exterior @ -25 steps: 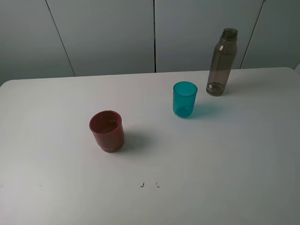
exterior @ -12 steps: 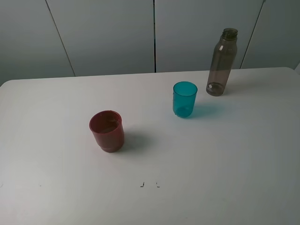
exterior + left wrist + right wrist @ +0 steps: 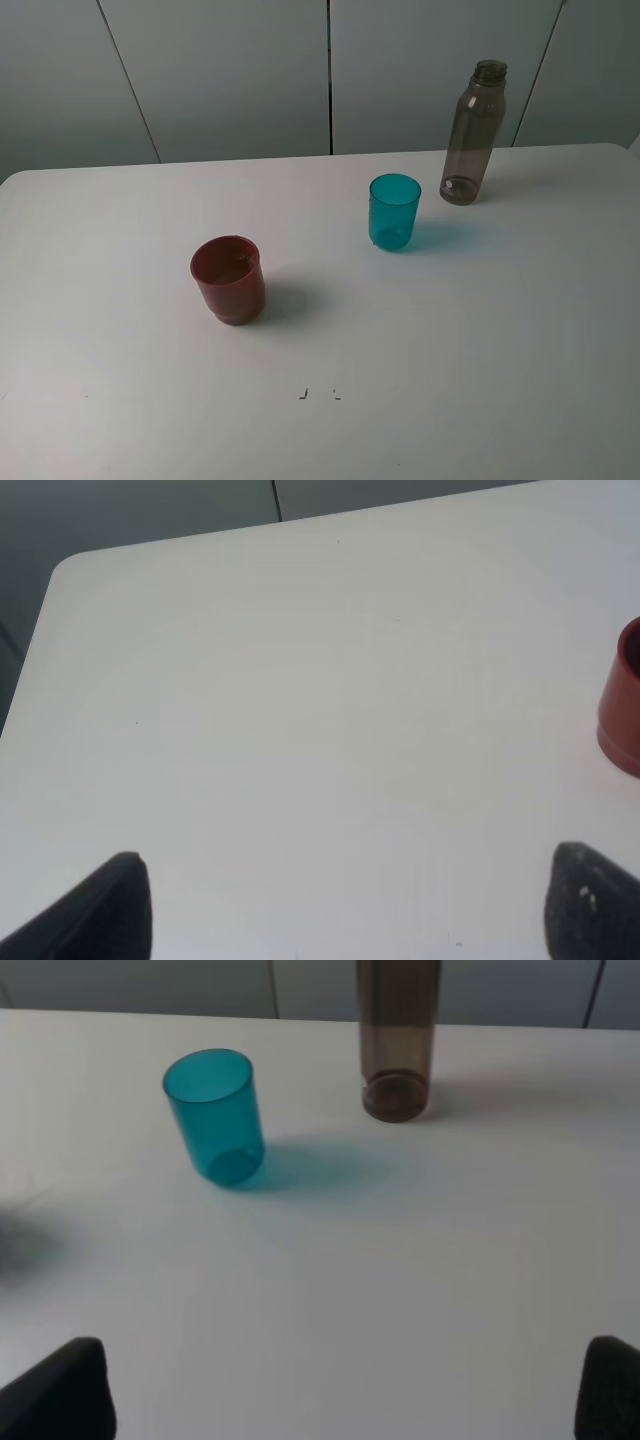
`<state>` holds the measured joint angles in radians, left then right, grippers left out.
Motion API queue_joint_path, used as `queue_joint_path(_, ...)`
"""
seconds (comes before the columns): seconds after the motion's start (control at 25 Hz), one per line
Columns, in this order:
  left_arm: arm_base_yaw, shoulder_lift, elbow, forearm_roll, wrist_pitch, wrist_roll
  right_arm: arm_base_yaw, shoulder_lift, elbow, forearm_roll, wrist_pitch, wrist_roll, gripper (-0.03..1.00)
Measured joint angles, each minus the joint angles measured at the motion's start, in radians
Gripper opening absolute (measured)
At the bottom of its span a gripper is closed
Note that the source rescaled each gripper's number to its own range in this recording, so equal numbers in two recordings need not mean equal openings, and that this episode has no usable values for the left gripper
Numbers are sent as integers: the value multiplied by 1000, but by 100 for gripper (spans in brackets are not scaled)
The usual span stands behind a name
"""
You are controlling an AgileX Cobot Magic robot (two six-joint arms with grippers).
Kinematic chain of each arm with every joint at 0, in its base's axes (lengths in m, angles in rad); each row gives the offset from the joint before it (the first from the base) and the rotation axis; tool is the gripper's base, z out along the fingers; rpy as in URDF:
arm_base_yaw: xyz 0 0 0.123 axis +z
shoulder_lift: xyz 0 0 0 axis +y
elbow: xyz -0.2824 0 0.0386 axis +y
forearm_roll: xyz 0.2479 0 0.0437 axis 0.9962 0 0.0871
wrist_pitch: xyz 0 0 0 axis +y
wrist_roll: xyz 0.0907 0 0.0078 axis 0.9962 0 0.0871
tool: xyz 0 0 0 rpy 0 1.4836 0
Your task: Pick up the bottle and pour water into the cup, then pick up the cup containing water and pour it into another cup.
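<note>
Exterior high view shows a white table [image 3: 480, 380] with the bottle [image 3: 472, 135] standing upright at the far right, capless. The cup [image 3: 394, 211], teal and upright, stands near it, to its left and a little nearer, not touching. Another cup [image 3: 229, 279], red and squat, stands well apart at the near left. Neither arm appears in that view. Seen from the wrists, the left gripper [image 3: 345, 905] has its fingertips spread wide over bare table, the red cup off to its right, and the right gripper [image 3: 340, 1390] is likewise spread wide, holding nothing, short of the teal cup and bottle.
</note>
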<state>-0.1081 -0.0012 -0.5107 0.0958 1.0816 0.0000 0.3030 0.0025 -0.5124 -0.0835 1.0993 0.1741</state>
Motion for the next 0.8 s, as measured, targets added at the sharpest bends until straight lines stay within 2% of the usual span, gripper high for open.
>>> queue_joint_path(0.28, 0, 0, 0, 0, 0, 0, -222, -3, 0, -8, 0, 13, 100)
queue_joint_path(0.8, 0, 0, 0, 2, 0, 0, -234, -3, 0, -26, 0, 24, 100)
